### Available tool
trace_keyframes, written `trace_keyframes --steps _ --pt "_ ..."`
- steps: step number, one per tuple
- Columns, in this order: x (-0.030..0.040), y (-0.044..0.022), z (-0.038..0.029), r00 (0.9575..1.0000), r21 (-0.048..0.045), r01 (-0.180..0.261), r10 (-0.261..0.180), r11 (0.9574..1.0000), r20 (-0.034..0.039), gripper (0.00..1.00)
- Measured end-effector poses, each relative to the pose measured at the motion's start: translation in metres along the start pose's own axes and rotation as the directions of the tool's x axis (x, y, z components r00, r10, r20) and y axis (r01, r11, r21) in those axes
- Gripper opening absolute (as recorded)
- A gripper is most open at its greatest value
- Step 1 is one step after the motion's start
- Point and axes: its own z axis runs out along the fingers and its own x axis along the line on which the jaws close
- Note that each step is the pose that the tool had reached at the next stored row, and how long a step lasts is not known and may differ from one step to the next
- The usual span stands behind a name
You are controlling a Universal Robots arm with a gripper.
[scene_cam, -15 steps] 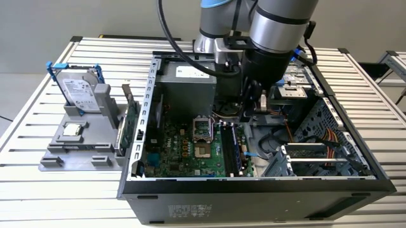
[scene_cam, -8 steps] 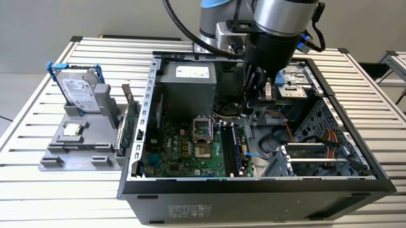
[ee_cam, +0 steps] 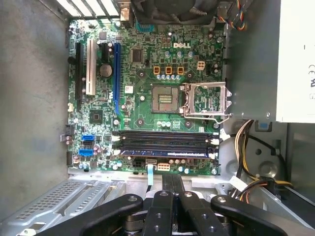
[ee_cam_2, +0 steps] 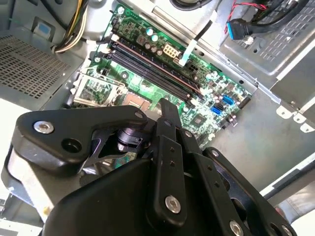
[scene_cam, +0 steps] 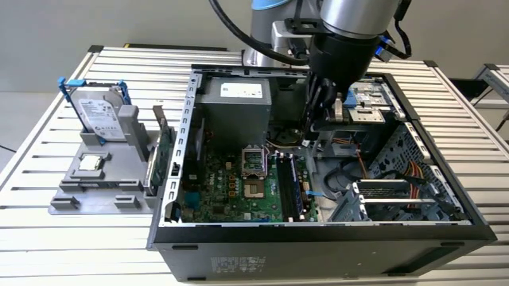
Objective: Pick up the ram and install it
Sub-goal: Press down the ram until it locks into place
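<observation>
Ram [ee_cam: 167,151] is recorded seated edge-on in the memory slot closest to the gripper [ee_cam: 172,178], along the motherboard [ee_cam: 147,105] edge; in the exterior view it is seen as a dark strip [scene_cam: 292,179] standing upright on the board.

In the first wrist view the fingers [ee_cam: 166,184] are pressed together with nothing held between them, and they are positioned above the case floor, apart from the ram. Beyond the ram, three empty black slots are noted, then the open processor socket [ee_cam: 165,97].

In the exterior view the gripper [scene_cam: 316,128] is held inside the open computer case [scene_cam: 318,250], above the board. Further off on the table [scene_cam: 47,250], to the exterior view's left, a hard drive [scene_cam: 102,119] is propped in a grey holder.
</observation>
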Motion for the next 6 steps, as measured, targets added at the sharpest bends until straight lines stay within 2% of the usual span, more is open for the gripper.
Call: trace_keyframes --steps 6 --pt "0.0000 0.0000 0.0000 1.0000 -0.0001 0.000 0.000 1.0000 -0.0006 0.00"
